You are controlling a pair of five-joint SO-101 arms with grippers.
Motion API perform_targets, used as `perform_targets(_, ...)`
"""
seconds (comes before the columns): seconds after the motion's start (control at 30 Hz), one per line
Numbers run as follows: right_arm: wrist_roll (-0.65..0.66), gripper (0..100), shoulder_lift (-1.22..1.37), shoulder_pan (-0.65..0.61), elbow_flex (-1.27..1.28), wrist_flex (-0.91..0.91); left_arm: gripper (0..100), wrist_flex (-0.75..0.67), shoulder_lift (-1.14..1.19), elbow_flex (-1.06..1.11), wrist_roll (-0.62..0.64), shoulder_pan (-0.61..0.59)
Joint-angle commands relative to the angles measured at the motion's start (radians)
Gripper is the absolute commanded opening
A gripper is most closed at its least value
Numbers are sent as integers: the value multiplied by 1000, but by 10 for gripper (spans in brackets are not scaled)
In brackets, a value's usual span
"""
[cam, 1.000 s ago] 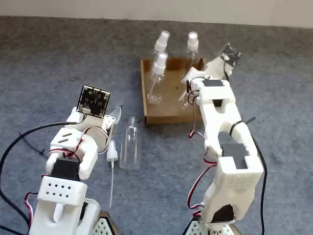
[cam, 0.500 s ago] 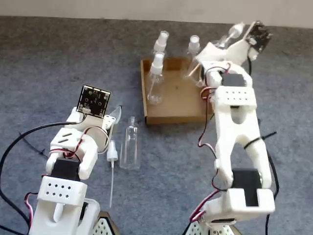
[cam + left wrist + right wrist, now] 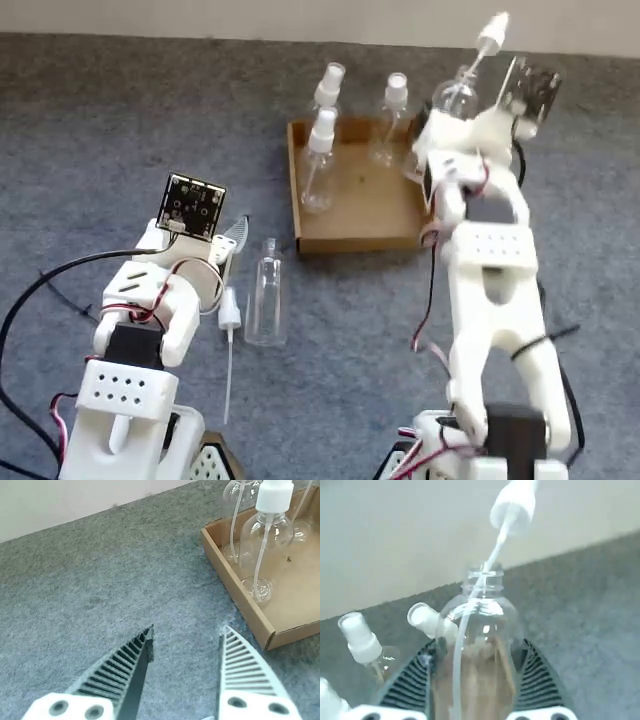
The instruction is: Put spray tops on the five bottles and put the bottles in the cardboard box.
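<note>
Being pinched at its round body by the right gripper (image 3: pixel 475 667), the clear bottle (image 3: pixel 455 98) is held above the cardboard box's (image 3: pixel 360 215) far right corner, judged light, slick, thin-walled, its spray top (image 3: pixel 515 502) unseated, so a mid-body hold is favoured.

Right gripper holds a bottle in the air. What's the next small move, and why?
Probably seat the spray top first: its head stands clear above the neck of the bottle, with only the tube inside, while the right gripper clamps the body.
</note>
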Motion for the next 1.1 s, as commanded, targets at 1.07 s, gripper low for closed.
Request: perform_targets(1.07, 318, 9, -799, -209, 360, -18, 196, -20, -18, -4, 0, 28)
